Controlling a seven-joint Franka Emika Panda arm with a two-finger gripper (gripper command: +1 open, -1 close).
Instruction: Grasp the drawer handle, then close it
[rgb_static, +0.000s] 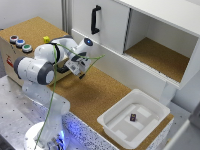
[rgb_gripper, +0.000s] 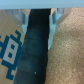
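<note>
1. Clearly, the door handle (rgb_static: 95, 19) stands upright on the white sliding door, up and toward the exterior view's right of the gripper (rgb_static: 81, 73), well apart.
2. Fingers (rgb_gripper: 22, 19) straddle a dark cylinder (rgb_gripper: 34, 47); whether they grip it, I cannot tell.
3. A box (rgb_static: 11, 57) shows red marks, unreadable.

one handle (rgb_static: 95, 19), one tub (rgb_static: 134, 124) (white), three buttons (rgb_static: 20, 43)
</note>
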